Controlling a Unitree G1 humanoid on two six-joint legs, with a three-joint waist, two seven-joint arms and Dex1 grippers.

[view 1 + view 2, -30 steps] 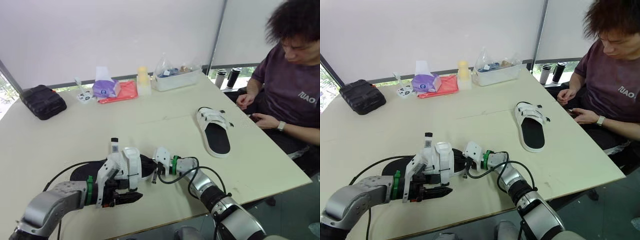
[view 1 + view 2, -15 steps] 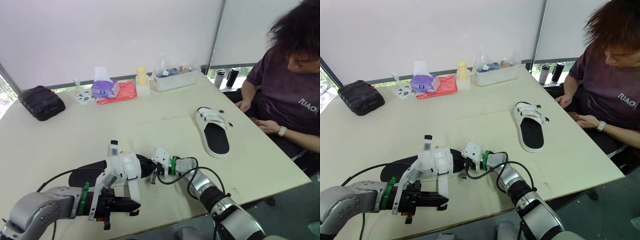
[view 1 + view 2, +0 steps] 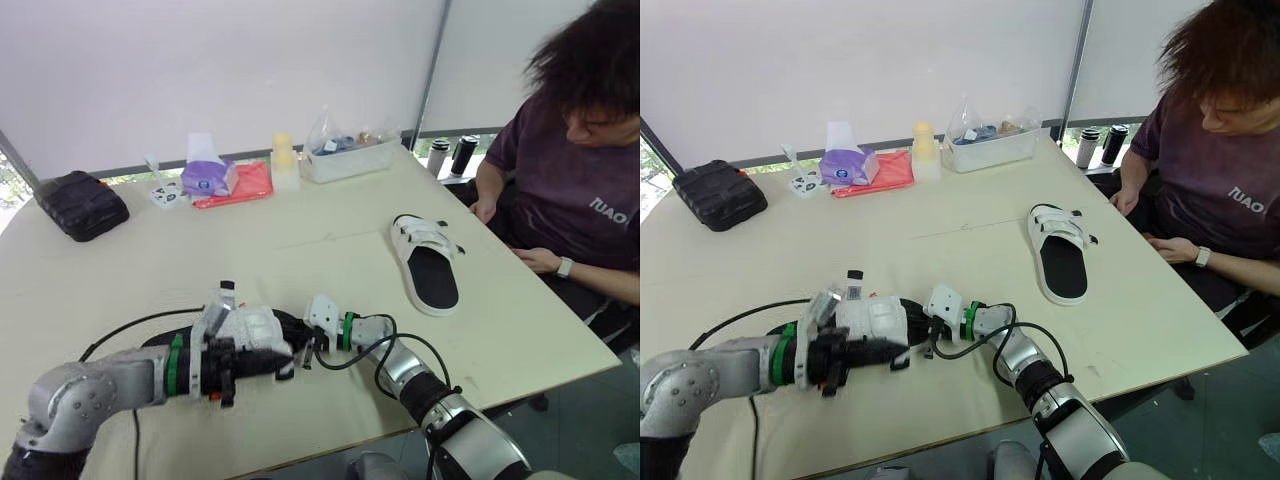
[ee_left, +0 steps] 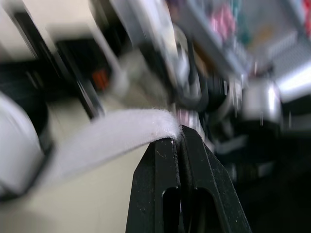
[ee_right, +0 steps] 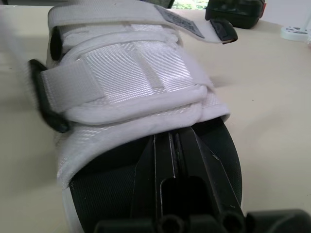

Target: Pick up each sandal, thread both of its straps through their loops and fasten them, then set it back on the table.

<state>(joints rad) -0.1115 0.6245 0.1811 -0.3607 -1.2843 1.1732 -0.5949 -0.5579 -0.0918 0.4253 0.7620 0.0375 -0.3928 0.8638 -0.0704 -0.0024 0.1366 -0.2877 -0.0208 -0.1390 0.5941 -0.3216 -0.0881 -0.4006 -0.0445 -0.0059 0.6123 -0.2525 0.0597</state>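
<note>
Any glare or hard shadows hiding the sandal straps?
Left eye view: soft, even light on the table, no glare; far sandal readable. Right wrist view: near sandal straps evenly lit, deep shade beneath them. Left wrist view: pinched strap bright against dark clutter.

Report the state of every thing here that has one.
left gripper: shut on strap.
right gripper: shut, tips resting on near sandal.
strap: unfastened, end pinched.
near sandal: flat on table, toe-side strap looks threaded and folded back.
far sandal: flat on table, untouched.
black case: closed.
</note>
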